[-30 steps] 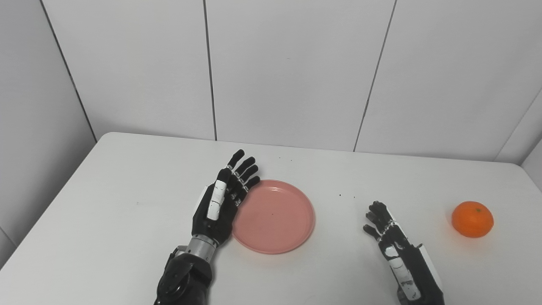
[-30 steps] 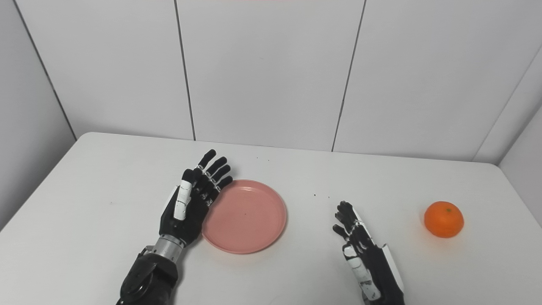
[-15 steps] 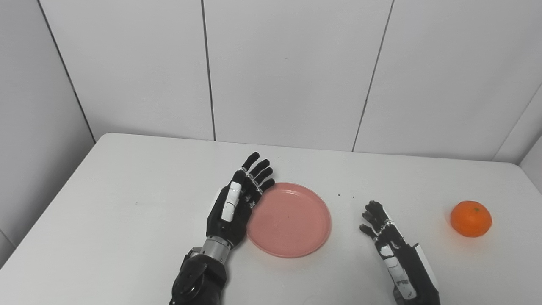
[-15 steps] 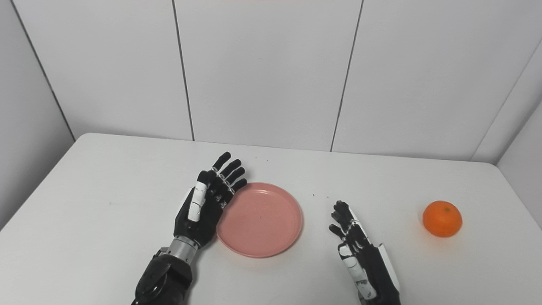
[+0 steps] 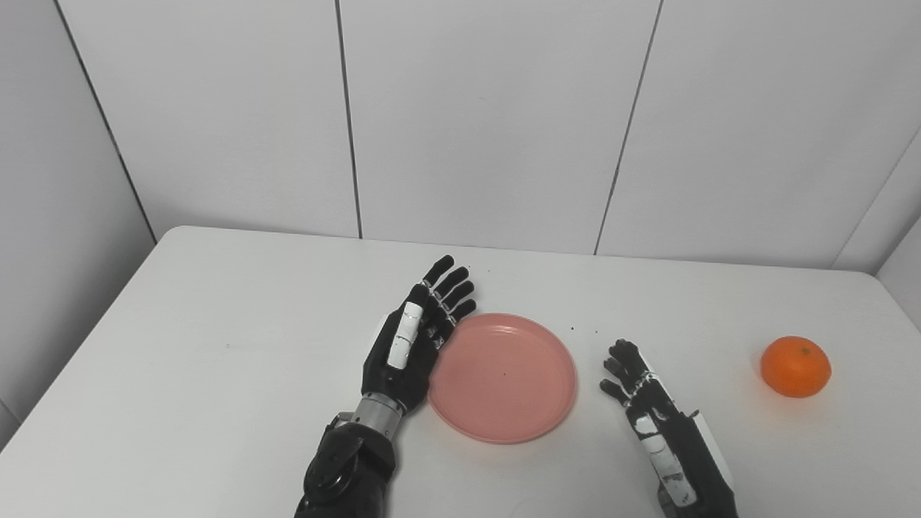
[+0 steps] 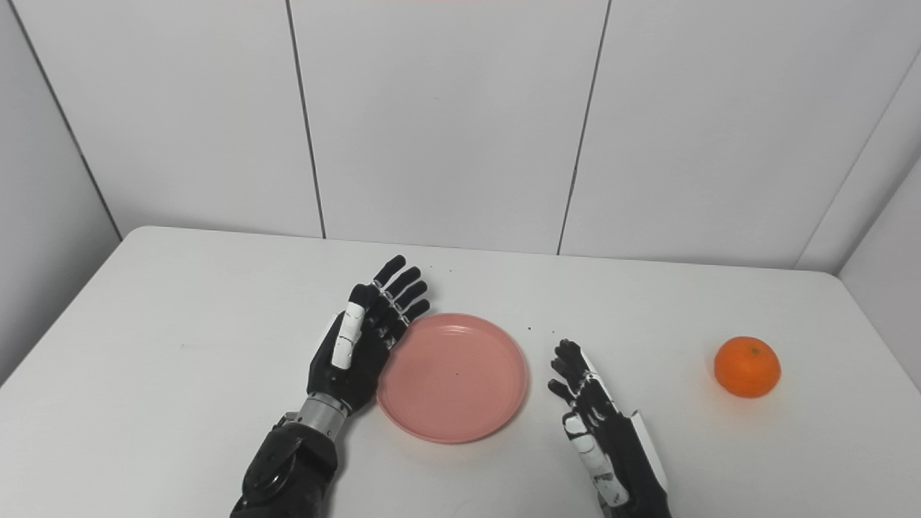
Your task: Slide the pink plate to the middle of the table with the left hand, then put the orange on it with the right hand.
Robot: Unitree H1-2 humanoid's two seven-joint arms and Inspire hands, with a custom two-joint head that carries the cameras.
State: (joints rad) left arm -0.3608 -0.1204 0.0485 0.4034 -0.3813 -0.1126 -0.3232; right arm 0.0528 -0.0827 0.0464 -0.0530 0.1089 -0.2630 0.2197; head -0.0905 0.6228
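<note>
The pink plate [image 5: 503, 376] sits near the middle of the white desk [image 5: 216, 345]. The left hand [image 5: 415, 342] touches its left edge, fingers straight and apart. The right hand [image 5: 647, 410] rests just beside the plate, fingers apart, holding nothing. The orange [image 5: 796, 367] sits far right.

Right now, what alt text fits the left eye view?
The left hand, open, presses against the left rim of an empty pink plate on a white table. The right hand waits beside it; an orange sits far right.
</note>
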